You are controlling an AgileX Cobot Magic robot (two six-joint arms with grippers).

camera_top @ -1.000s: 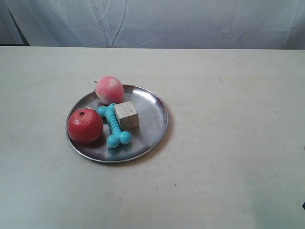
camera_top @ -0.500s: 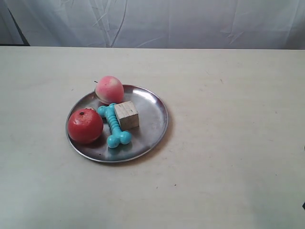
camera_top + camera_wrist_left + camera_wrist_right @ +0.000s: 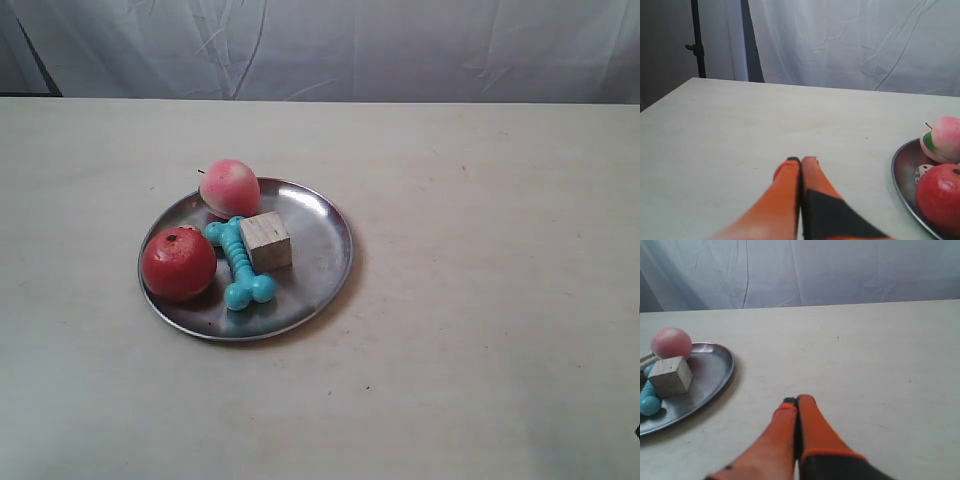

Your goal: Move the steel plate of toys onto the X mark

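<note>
Cream table (image 3: 480, 300), white curtain (image 3: 400, 50), black stand (image 3: 696, 40)

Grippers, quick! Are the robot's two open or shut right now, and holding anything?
Left gripper: shut, holding nothing.
Right gripper: shut, holding nothing.

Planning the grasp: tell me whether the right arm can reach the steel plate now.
Probably yes: only bare tabletop lies between the right end effector and the steel plate. It is shut and must open first.

Left gripper (image 3: 800, 160), right gripper (image 3: 797, 399): tapered orange fingers (image 3: 782, 197), seemingly black pads (image 3: 835, 216).
</note>
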